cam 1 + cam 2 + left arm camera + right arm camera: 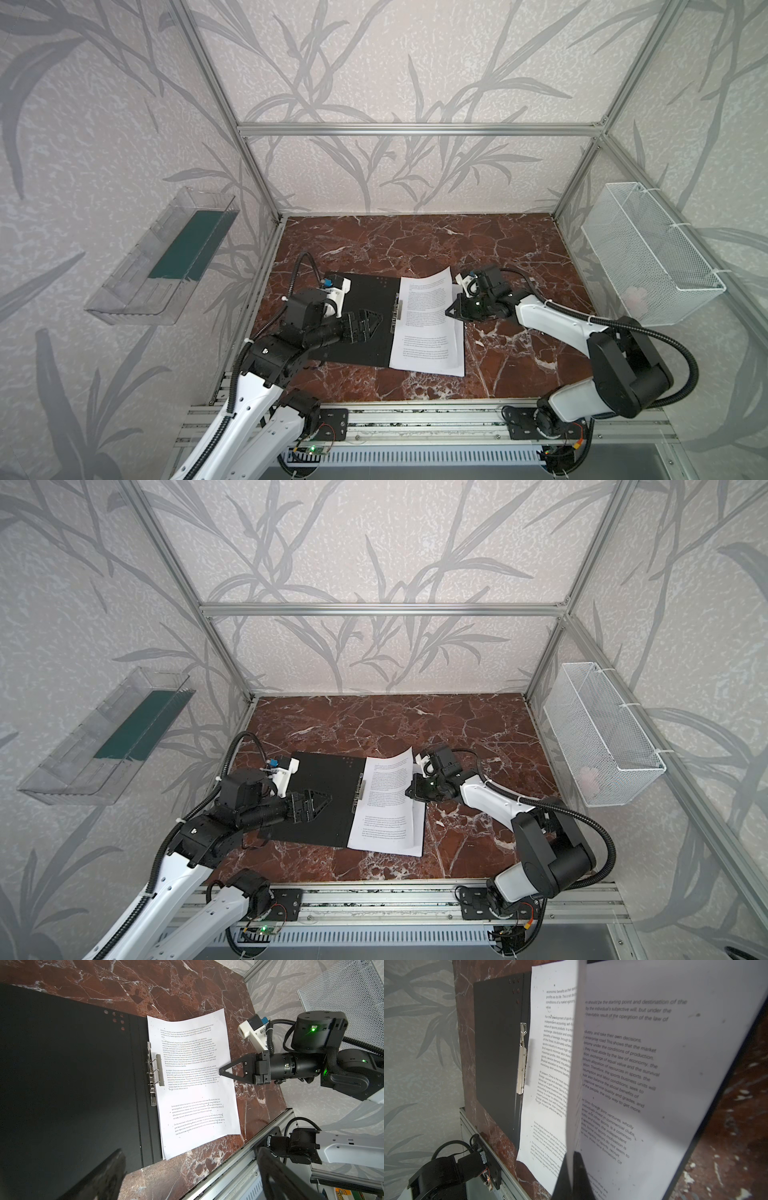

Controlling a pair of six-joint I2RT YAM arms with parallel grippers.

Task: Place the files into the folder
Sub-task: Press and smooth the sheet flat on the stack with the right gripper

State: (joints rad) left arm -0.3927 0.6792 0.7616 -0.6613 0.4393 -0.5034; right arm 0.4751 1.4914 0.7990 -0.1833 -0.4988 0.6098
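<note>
Right fingers (220, 1071) clenched on printed sheets' (193, 1084) outer edge. The stack spreads ahead of the fingertips toward the open folder's (72, 1074) spine clip (159, 1070), far corner curling. Pushing may buckle pages. Left fingers (366, 324) released above folder, pinning nothing; it may slide.

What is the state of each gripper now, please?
Left gripper: open, holding nothing.
Right gripper: closed on the edge of the files.

The paper sheets (193, 1076) bore small black English print. The page opened "economic benefits as their operation should be the starting point and destination of the". A later paragraph began "At present, China is the most representative Sino-foreign joint ventures". Many other lines were clear enough to read.
</note>
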